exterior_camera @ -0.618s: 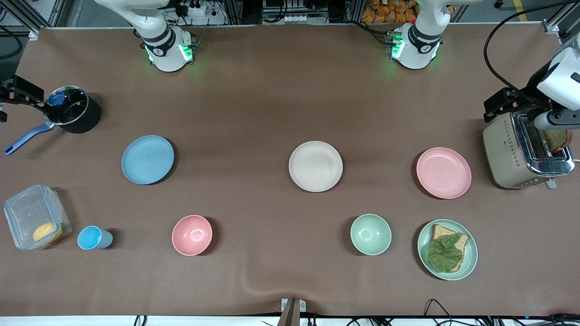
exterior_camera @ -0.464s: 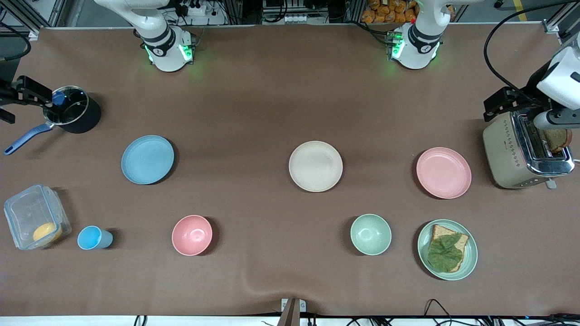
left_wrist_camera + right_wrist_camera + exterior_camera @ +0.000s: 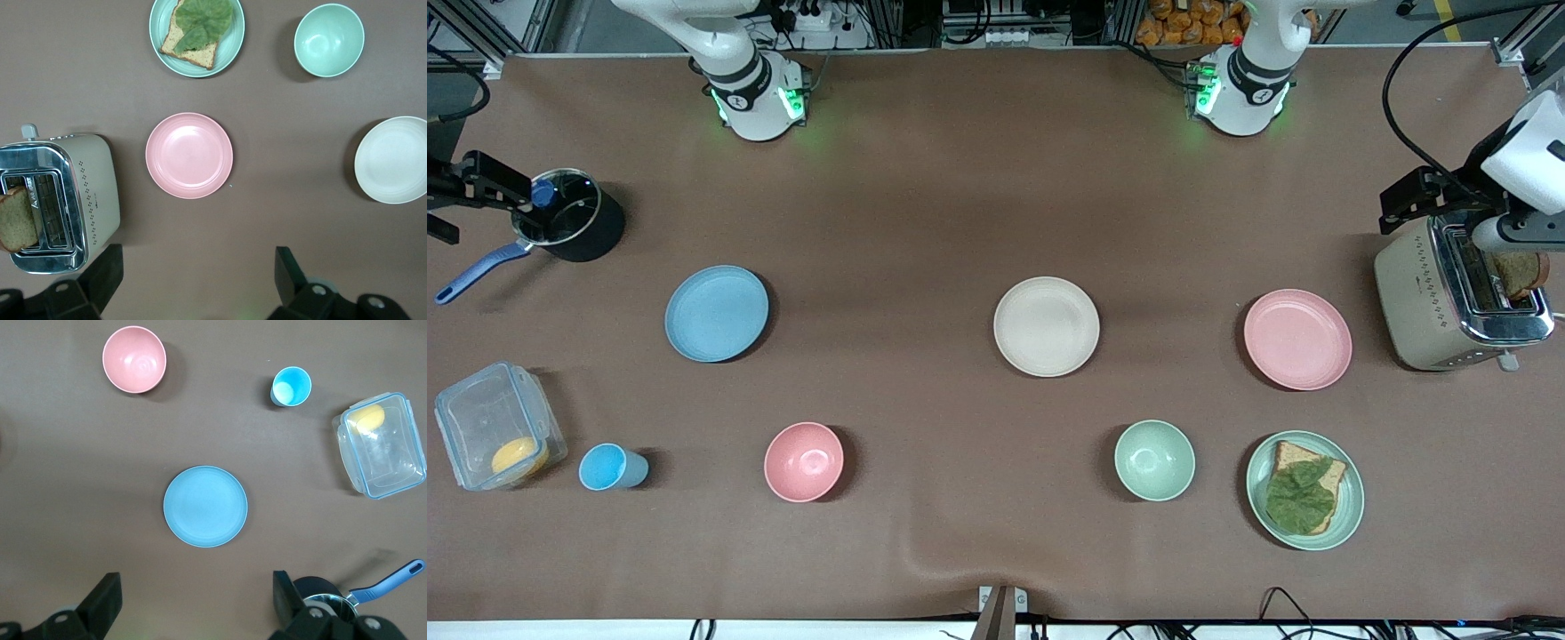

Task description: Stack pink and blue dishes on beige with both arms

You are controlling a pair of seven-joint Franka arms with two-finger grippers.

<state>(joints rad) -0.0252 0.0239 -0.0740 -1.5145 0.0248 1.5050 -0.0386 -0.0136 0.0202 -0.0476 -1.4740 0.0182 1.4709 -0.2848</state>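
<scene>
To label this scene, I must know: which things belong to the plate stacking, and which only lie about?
Belong: pink plate, blue plate, beige plate.
Lying about: pink bowl, green bowl, toast plate, blue cup, toaster, pot, clear box.

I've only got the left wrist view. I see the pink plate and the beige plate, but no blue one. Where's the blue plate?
Observer: The blue plate lies flat toward the right arm's end of the table, about as far from the front camera as the beige plate.
Operator: What's the other arm doing?
Observer: The right gripper hovers open, partly over the black pot.
Operator: And over what is mine, seen from the front?
Observer: The left gripper, open, hangs over the edge of the toaster.
</scene>
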